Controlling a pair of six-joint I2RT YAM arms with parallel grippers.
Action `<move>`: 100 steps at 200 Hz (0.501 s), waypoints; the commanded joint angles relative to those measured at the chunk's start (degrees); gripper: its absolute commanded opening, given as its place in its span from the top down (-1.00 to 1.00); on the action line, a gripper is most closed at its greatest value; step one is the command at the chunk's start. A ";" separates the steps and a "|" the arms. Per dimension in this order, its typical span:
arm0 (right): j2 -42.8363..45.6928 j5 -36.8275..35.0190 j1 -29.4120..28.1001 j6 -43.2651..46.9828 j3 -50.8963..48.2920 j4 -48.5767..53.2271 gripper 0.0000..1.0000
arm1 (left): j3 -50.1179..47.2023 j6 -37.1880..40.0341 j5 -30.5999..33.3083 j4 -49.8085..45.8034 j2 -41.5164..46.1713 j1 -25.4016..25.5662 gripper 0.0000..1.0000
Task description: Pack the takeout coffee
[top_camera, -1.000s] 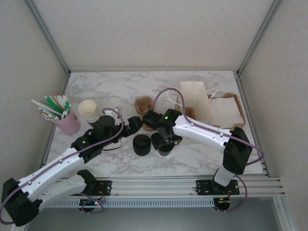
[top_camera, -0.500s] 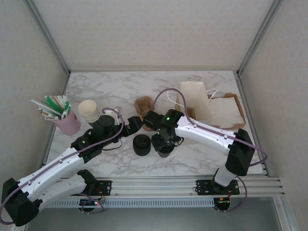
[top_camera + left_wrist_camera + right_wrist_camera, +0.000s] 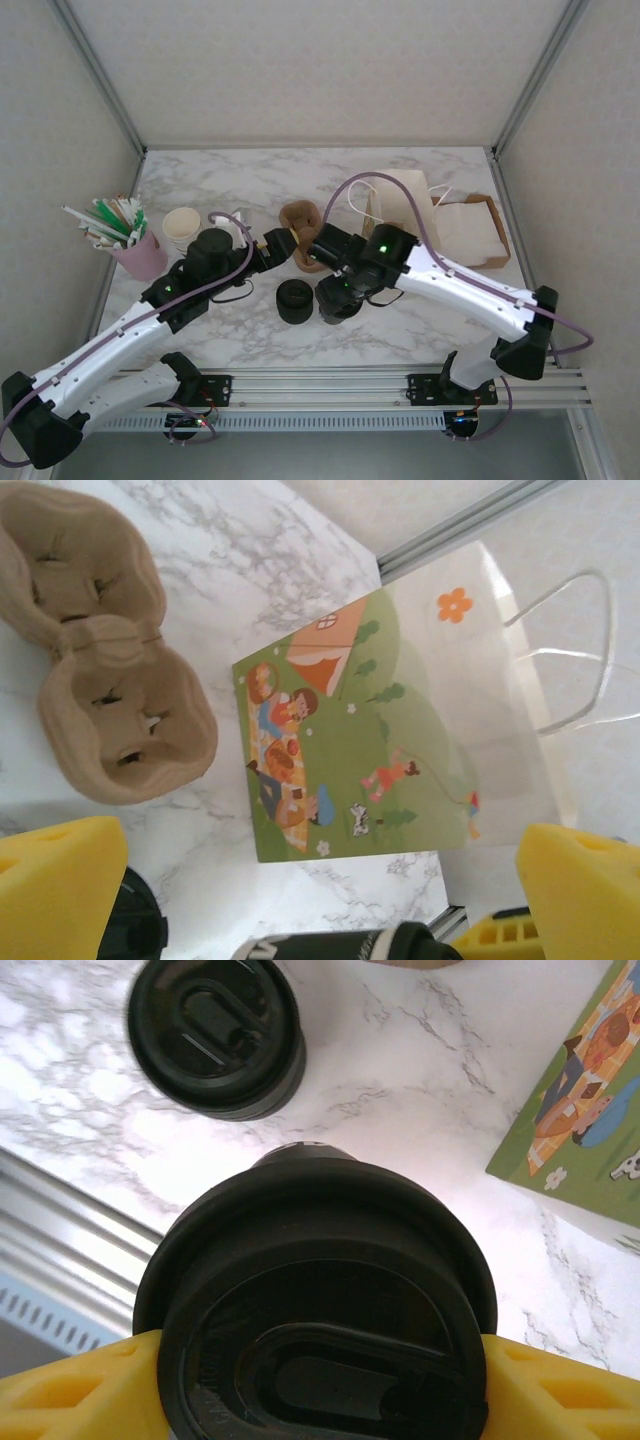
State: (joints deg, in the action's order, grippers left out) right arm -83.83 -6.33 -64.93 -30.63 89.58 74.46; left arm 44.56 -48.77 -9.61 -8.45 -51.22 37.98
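The takeout coffee (image 3: 318, 1260), a dark cup with a round black lid, sits between the yellow fingers (image 3: 70, 1390) of my right gripper (image 3: 320, 1385), which is shut on it at the lid's sides. From above, the cup (image 3: 334, 305) is at the table's middle front under that gripper (image 3: 340, 292). My left gripper (image 3: 282, 243) hangs open beside the brown cup carrier (image 3: 300, 222). In the left wrist view its yellow fingers (image 3: 60, 890) stand wide apart with nothing between them, above the carrier (image 3: 110, 680) and the picture-printed paper bag (image 3: 380, 720).
A second dark cup with a black lid (image 3: 294, 300) stands just left of the coffee. The paper bag (image 3: 405, 205) stands at the back right, with a flat brown box (image 3: 475, 230) beside it. A stack of cream cups (image 3: 183, 228) and a pink cup of straws (image 3: 135, 252) are on the left.
The right arm's elbow has swung out to the right while its gripper stays on the cup. The left gripper has shifted slightly back toward the carrier.
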 commanded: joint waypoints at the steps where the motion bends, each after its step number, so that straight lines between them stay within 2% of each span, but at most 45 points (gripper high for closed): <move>1: 3.26 1.58 -0.90 -0.69 3.47 3.55 -0.41 | 3.33 1.97 -0.06 0.62 -0.74 -0.62 -0.99; 57: 7.79 -1.10 -0.89 -0.55 11.31 9.34 -0.40 | 13.03 4.84 -2.23 1.25 -6.61 -0.72 -0.99; 100: 8.22 -5.23 -0.93 0.30 20.47 15.05 -0.40 | 22.49 6.24 -7.79 3.21 -14.51 -0.72 -0.99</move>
State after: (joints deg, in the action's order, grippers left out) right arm -76.51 -7.92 -65.30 -30.81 105.19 84.27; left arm 62.15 -44.60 -12.58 -7.84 -62.28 37.65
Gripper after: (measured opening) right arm 0.705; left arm 0.996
